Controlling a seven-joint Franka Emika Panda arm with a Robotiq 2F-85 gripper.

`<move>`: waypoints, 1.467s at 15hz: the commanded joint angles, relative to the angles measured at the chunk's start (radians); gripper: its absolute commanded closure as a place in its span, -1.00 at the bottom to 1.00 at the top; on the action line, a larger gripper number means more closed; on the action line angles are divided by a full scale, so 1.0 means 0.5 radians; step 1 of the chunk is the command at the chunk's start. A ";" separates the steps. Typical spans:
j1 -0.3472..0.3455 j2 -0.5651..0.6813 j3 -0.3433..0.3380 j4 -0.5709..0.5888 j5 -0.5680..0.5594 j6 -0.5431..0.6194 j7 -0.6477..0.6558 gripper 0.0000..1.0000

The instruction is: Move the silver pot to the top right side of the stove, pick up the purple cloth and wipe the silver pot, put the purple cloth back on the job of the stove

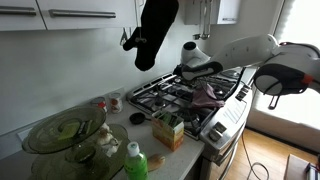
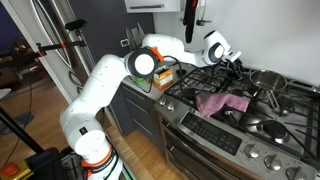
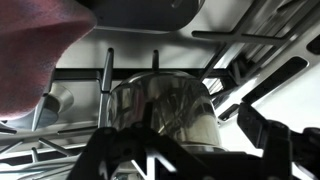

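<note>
The silver pot [image 3: 165, 105] fills the middle of the wrist view, shiny and upright on the black grates of the stove [image 3: 250, 40]. My gripper [image 3: 185, 135] reaches in from the bottom edge with its jaws wide apart, in front of the pot. The right finger [image 3: 268, 135] stands short of the pot wall, not touching it. The purple cloth [image 3: 30, 60] lies at the upper left. In both exterior views the gripper [image 2: 236, 62] [image 1: 190, 72] hovers low over the back burners, and the purple cloth [image 2: 222, 103] [image 1: 205, 95] lies crumpled mid-stove.
The metal pot [image 2: 268, 78] stands on a far burner. A big black oven mitt [image 1: 155, 30] hangs over the stove's back. The counter beside it holds a glass bowl [image 1: 65, 130], a green bottle [image 1: 135, 160] and a small box [image 1: 168, 130]. Knobs [image 2: 250, 150] line the stove's front.
</note>
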 commanded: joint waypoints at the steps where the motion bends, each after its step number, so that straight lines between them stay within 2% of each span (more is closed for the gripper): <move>1: -0.017 0.021 -0.011 -0.044 -0.152 0.093 -0.041 -1.00; 3: -0.019 0.063 -0.021 -0.036 -0.219 0.103 -0.055 -0.99; 4: -0.019 0.084 -0.025 -0.031 -0.244 0.108 -0.057 -0.60; 6: -0.015 0.129 -0.051 -0.009 -0.299 0.118 -0.040 -0.39; 12: 0.003 0.238 -0.155 0.030 -0.446 0.182 -0.014 0.57; 15: 0.001 0.266 -0.183 0.037 -0.483 0.194 -0.019 0.98; 16: -0.002 0.271 -0.187 0.040 -0.487 0.197 -0.023 1.00; 17: -0.002 0.274 -0.191 0.039 -0.491 0.198 -0.024 0.93; 18: 0.001 0.279 -0.199 0.043 -0.495 0.197 -0.019 0.51; 20: 0.008 0.264 -0.201 0.041 -0.481 0.174 0.003 0.39; 22: 0.029 0.189 -0.199 -0.015 -0.467 0.167 0.018 0.14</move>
